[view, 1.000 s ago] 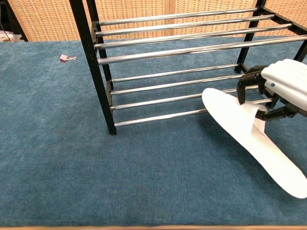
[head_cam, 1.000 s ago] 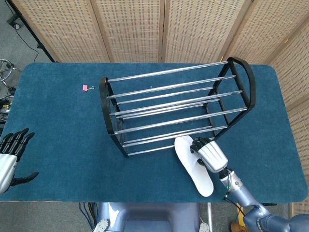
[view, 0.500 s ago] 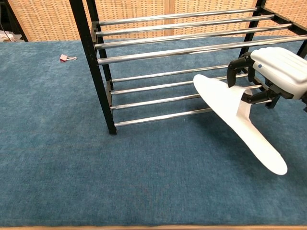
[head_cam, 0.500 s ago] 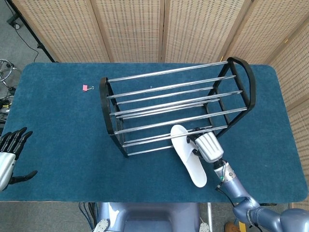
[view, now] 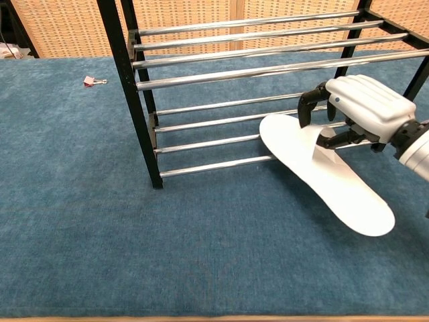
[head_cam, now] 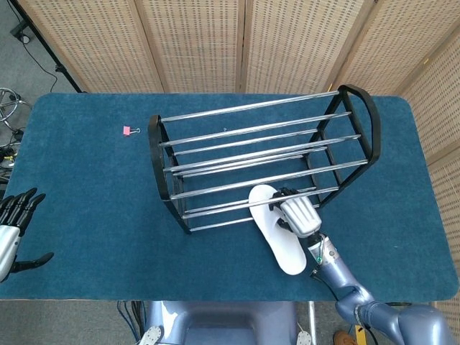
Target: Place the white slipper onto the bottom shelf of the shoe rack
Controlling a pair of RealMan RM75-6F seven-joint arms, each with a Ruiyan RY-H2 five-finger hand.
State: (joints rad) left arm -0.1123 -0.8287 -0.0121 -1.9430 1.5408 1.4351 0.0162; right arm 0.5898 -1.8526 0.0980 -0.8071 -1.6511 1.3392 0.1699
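The white slipper (head_cam: 276,230) (view: 322,174) hangs at a slant, toe end over the front bars of the bottom shelf (view: 214,141), heel end out over the carpet. My right hand (head_cam: 297,213) (view: 362,107) grips its strap, fingers curled around it. The black and chrome shoe rack (head_cam: 259,154) (view: 127,87) stands in the table's middle. My left hand (head_cam: 13,230) hovers at the table's near left edge, fingers spread, holding nothing; the chest view does not show it.
A small pink binder clip (head_cam: 128,131) (view: 90,81) lies on the blue carpet left of the rack. Woven folding screens (head_cam: 215,43) stand behind the table.
My right hand has carried the slipper left and toward the rack; its toe now reaches over the bottom shelf's front bars. The left hand has barely moved.
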